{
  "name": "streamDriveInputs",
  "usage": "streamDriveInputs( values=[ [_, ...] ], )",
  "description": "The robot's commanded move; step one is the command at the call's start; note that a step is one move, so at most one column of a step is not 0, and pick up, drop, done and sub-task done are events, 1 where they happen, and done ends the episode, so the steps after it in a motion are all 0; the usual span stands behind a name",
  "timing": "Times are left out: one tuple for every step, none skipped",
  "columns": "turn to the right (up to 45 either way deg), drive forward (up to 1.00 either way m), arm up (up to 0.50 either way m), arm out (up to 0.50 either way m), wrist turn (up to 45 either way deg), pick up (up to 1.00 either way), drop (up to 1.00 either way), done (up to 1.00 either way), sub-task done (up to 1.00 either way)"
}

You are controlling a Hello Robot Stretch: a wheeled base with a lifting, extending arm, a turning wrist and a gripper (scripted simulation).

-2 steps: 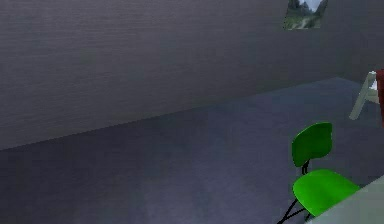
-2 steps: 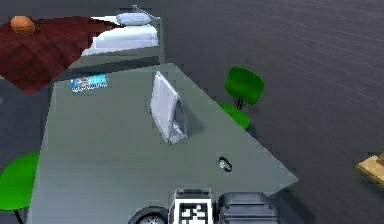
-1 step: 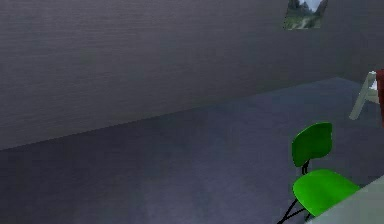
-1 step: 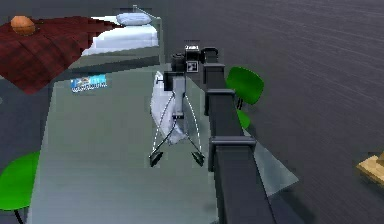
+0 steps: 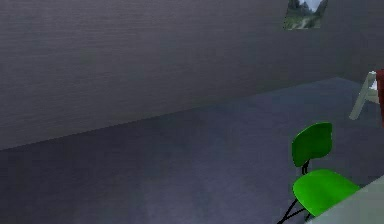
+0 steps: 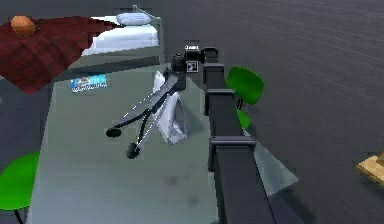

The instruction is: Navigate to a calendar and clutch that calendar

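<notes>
In the arm side view a pale grey-white folded stand, shaped like a desk calendar [image 6: 176, 120], is upright on a grey-green table [image 6: 90, 170]. The dark arm [image 6: 235, 160] rises from the bottom edge to the gripper's body beside the two white marker squares. From there the gripper [image 6: 125, 140] reaches down and left, and its thin fingers [image 6: 150, 105] cross in front of the stand over the tabletop. I cannot tell whether the gripper holds anything.
A small flat blue-and-white item [image 6: 88, 83] lies at the table's far side. Beyond it is a bed [image 6: 125, 38] with a red-brown blanket [image 6: 40, 45]. Green chairs [image 6: 246, 84] [image 6: 14, 180] [image 5: 318, 170] stand around the table. A picture [image 5: 305, 12] hangs on the grey wall.
</notes>
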Motion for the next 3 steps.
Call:
streamDriveInputs(
  values=[
    [0.0, 0.0, 0.0, 0.0, 45.0, 0.0, 0.0, 0.0, 0.0],
    [0.0, 0.0, 0.0, 0.0, 45.0, 0.0, 0.0, 0.0, 0.0],
    [0.0, 0.0, 0.0, 0.0, 24.0, 0.0, 0.0, 0.0, 0.0]
  ],
)
